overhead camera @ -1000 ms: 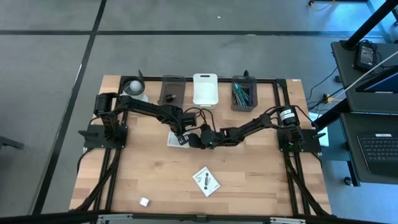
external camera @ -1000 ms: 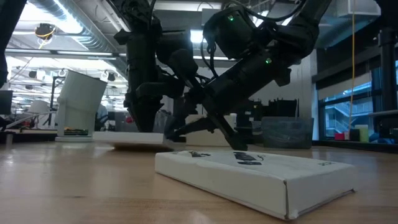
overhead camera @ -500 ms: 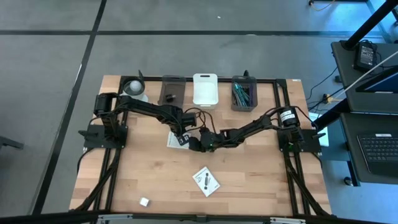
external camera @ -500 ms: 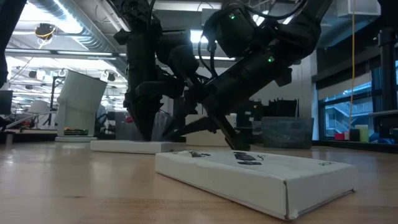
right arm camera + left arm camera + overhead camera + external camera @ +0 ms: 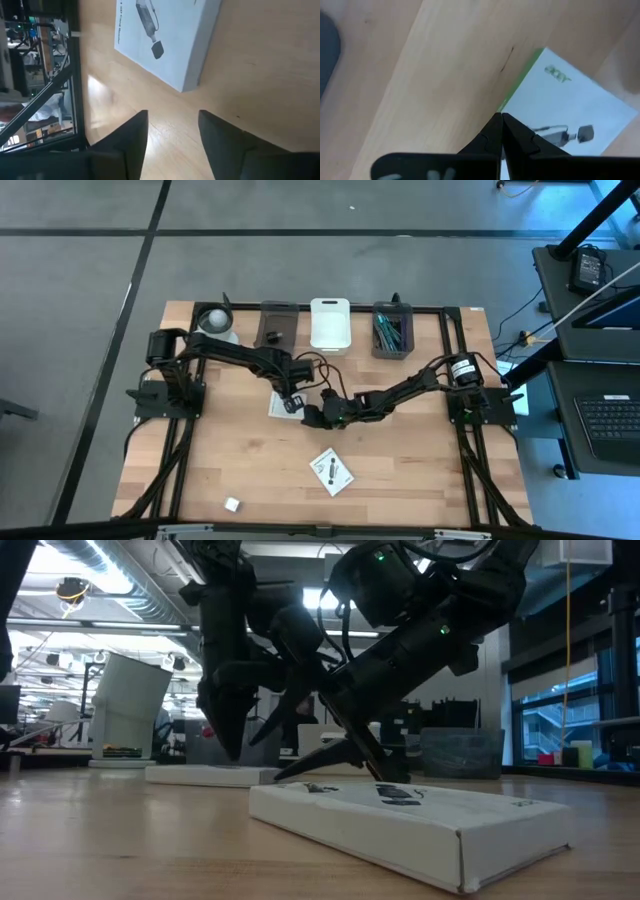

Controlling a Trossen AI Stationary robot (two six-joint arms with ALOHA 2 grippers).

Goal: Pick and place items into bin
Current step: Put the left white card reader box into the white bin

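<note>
Packet lay flat mid-bench; left claw, pinched closed, hovered over it, while right claw beside stood wide, empty.

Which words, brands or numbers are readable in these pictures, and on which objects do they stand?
"acer": green logo on the white packet under the left pincer.
Small print along the edge of the other packet, right wrist view: too blurred to read.
No other readable text.

Robotics lab: concrete floor, laptop desk (beside the rig), exposed ceiling ducts.
</note>
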